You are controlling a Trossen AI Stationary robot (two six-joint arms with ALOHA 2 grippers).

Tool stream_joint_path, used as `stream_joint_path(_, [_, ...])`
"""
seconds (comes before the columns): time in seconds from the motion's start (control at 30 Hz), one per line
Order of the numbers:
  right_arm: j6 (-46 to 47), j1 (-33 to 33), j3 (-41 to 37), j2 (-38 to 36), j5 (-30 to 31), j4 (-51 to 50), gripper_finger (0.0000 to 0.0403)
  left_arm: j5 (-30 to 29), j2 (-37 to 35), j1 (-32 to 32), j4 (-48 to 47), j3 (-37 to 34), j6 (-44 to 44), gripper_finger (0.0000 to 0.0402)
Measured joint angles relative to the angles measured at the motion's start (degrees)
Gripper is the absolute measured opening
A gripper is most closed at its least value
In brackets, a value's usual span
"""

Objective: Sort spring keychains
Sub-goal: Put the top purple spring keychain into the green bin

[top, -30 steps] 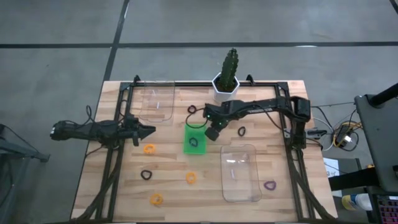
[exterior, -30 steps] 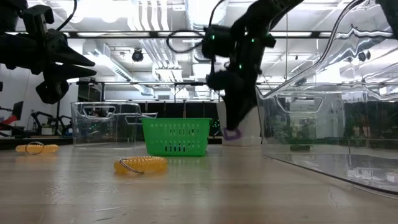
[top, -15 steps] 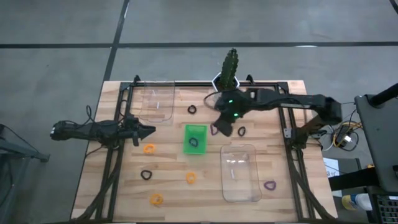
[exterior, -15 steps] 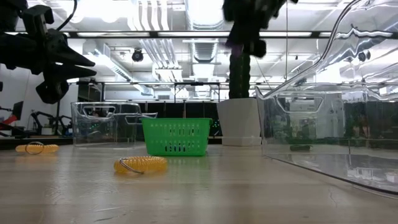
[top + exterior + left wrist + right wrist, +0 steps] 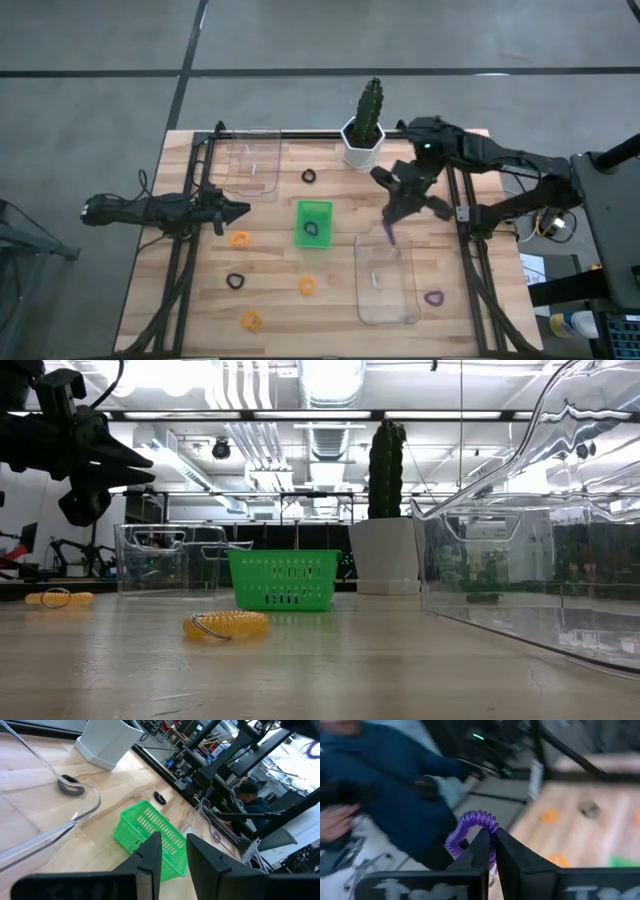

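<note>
My right gripper (image 5: 391, 224) is shut on a purple spring keychain (image 5: 388, 236) and hovers above the far end of the nearer clear bin (image 5: 388, 290). It is out of the low view. My left gripper (image 5: 240, 210) waits open at the table's left, raised above the wood (image 5: 130, 455). The green tray (image 5: 313, 222) holds a black keychain (image 5: 311, 229). Loose on the table lie orange keychains (image 5: 240, 239) (image 5: 307, 286) (image 5: 250, 321), black ones (image 5: 309, 176) (image 5: 235, 281) and one purple one (image 5: 434, 298). My right gripper pinches the purple keychain's coil (image 5: 491, 831) between its two fingers (image 5: 481, 847). Most of the loop (image 5: 466, 827) arches free beyond the fingertips. The keychain is lifted clear of the table and the bin.
A second clear bin (image 5: 250, 162) sits at the far left. A white pot with a cactus (image 5: 364, 132) stands at the far edge, beside the right arm. Black frame rails run along both sides. A person in blue (image 5: 395, 795) shows beyond the table.
My right gripper, carrying the purple keychain, has risen out of the low view and swung from beside the green tray toward the table's right and a little nearer, ending above the nearer bin's far end. The right arm has drawn back toward the right.
</note>
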Motion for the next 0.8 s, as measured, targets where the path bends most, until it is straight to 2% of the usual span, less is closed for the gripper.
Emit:
stream_joint_path(0.17, [-1.3, 0.3, 0.0, -1.7, -11.2, 11.3, 0.0012, 0.0, 0.0, 0.0, 0.0, 0.0, 0.0, 0.0083])
stream_joint_path(0.23, [-0.9, 0.5, 0.0, -2.1, -14.0, 15.5, 0.0012, 0.0, 0.0, 0.0, 0.0, 0.0, -0.2, 0.0083])
stream_joint_path(0.33, [-1.0, 0.7, 0.0, -2.3, -15.5, 18.7, 0.0012, 0.0, 0.0, 0.0, 0.0, 0.0, -0.2, 0.0083])
stream_joint_path(0.57, [-0.7, 0.9, -0.1, -2.0, -15.4, 18.6, 0.0012, 0.0, 0.0, 0.0, 0.0, 0.0, -0.2, 0.0083])
stream_joint_path(0.6, [0.5, 0.9, -0.1, -1.9, -13.4, 18.6, 0.0012, 0.0, 0.0, 0.0, 0.0, 0.0, -0.2, 0.0083])
stream_joint_path(0.63, [2.5, 0.9, -0.1, -1.8, -9.0, 18.5, 0.0012, 0.0, 0.0, 0.0, 0.0, 0.0, -0.2, 0.0083])
stream_joint_path(0.73, [8.8, 1.7, -0.1, -1.2, 10.4, 15.7, 0.0012, 0.0, 0.0, 0.0, 0.0, 0.0, -0.2, 0.0083])
stream_joint_path(0.8, [9.0, 2.2, -0.1, -0.3, 20.0, 10.8, 0.0012, 0.0, 0.0, 0.0, 0.0, 0.0, -0.2, 0.0083])
